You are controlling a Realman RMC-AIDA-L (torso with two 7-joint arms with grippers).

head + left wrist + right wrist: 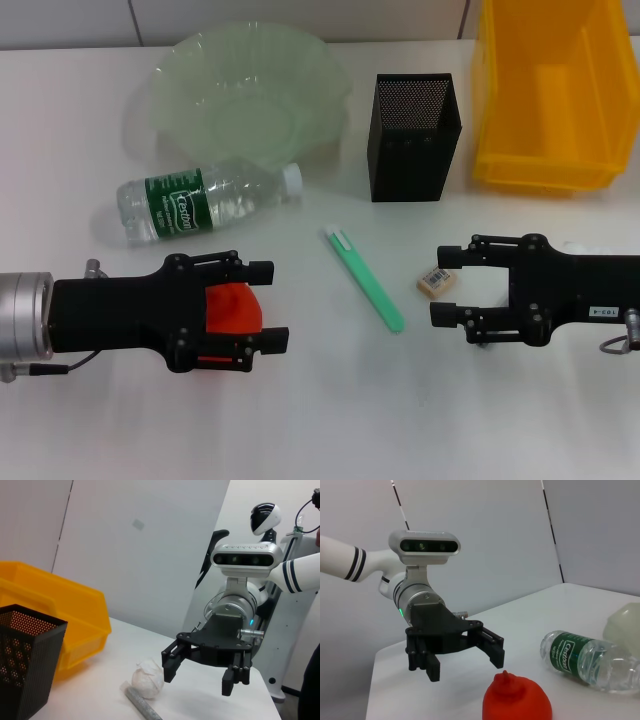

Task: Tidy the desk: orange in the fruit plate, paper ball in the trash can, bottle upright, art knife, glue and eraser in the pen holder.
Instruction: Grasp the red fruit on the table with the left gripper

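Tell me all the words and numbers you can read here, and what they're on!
"Cestbon": white letters on the dark green label of the bottle, lying on its side.
Right gripper: a small white sticker with digits, too small to read.
Eraser: a barcode-like print, too small to read.
Nothing else carries writing.

White table (300, 420) lying beneath everything; pale wall panels (150, 545) standing behind it, dark seams running between them.
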